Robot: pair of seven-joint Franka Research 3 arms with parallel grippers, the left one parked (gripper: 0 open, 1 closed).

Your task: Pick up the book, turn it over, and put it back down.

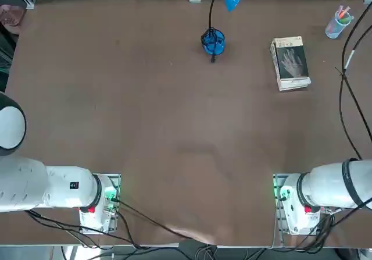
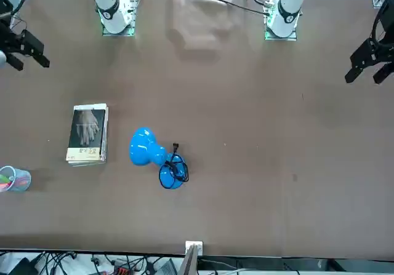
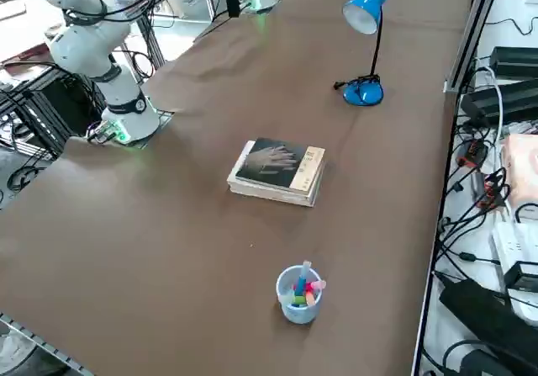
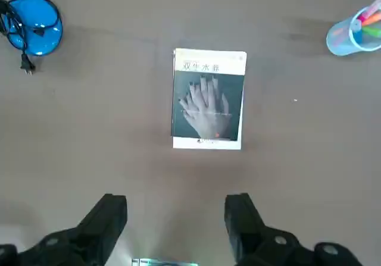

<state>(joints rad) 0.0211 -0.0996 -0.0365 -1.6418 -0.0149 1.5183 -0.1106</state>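
The book [image 1: 290,63] lies flat on the brown table toward the far right, grey face with a pale picture of hands upward, white page edges showing at its side [image 3: 277,170]. It also shows in the front view [image 2: 88,133] and in the right wrist view [image 4: 208,99]. My right gripper [image 4: 175,209] hangs high above the table, short of the book on the robot's side, open, with nothing between its two black fingers [image 4: 110,215]. In the front view the gripper [image 2: 29,56] is at the far left edge.
A blue desk lamp [image 1: 213,42] with a round base and a black cord stands at the far middle, left of the book. A pale blue cup of coloured pens [image 1: 338,22] sits at the far right corner. Cables run past the table's right edge [image 1: 349,97].
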